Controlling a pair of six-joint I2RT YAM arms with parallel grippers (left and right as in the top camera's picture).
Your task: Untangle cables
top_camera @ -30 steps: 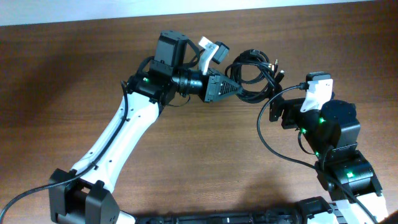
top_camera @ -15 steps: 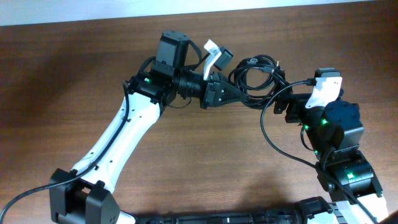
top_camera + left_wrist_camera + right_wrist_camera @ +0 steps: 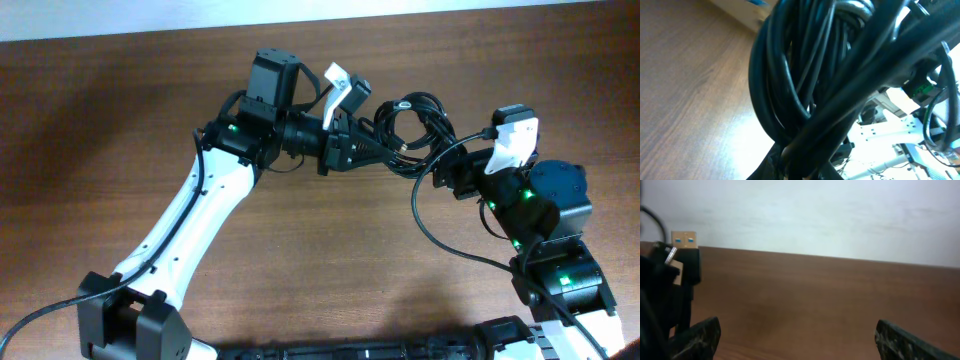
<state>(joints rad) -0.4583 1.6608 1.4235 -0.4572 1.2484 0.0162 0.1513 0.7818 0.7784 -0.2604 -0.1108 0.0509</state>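
The cables (image 3: 412, 122) are a tangled bundle of thin black cords, held well above the brown table at the back centre. My left gripper (image 3: 386, 152) is shut on the bundle's lower left part. In the left wrist view the cables (image 3: 790, 85) fill the frame, and the left gripper (image 3: 805, 171) pinches them at the bottom edge. My right gripper (image 3: 442, 172) is open just right of the bundle, with nothing between its fingers (image 3: 696, 336). In the right wrist view a blue-tipped USB plug (image 3: 684, 240) and part of the cables (image 3: 655, 305) show at the left edge.
The brown wooden table (image 3: 330, 260) spreads around both arms. A pale wall (image 3: 815, 215) runs behind the table's far edge. The right arm's own thick black wire (image 3: 430, 225) loops out to its left.
My left wrist has rolled a little, and the bundle has shifted slightly with it. The right arm has moved up closer to the bundle's right side, its jaws still wide.
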